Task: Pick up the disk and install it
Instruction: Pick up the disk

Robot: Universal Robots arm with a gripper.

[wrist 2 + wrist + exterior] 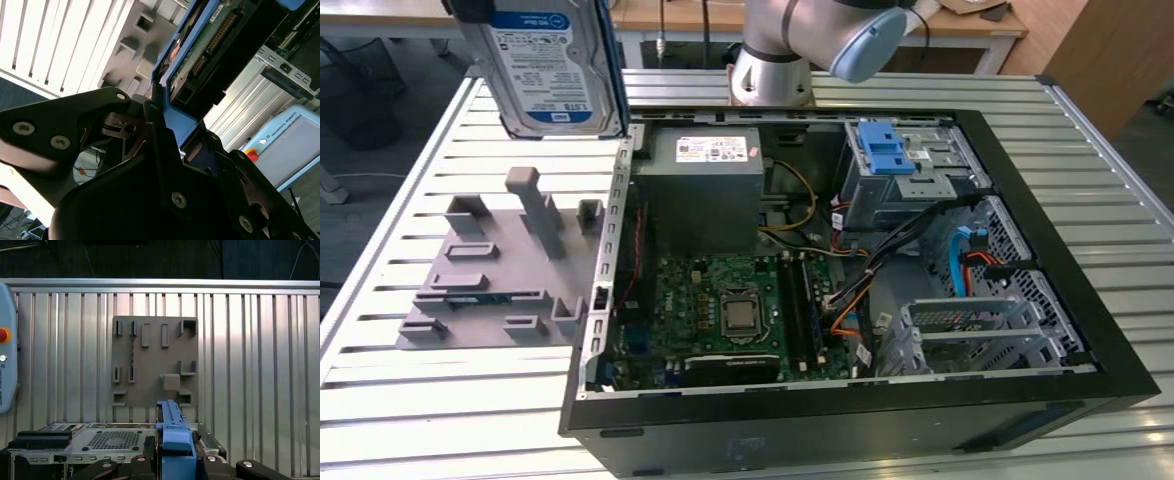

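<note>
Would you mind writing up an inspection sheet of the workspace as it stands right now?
Surface: slatted metal table, bearing an open computer case.
Job's things: the disk in its blue carrier, held clear of the table.
Clutter: grey fixture plate beside the case.
Grippers: gripper shut on the disk's blue carrier.
Cables: orange and black wires inside the case.
Surroundings: teach pendant with a red button; robot arm base behind the case.
</note>
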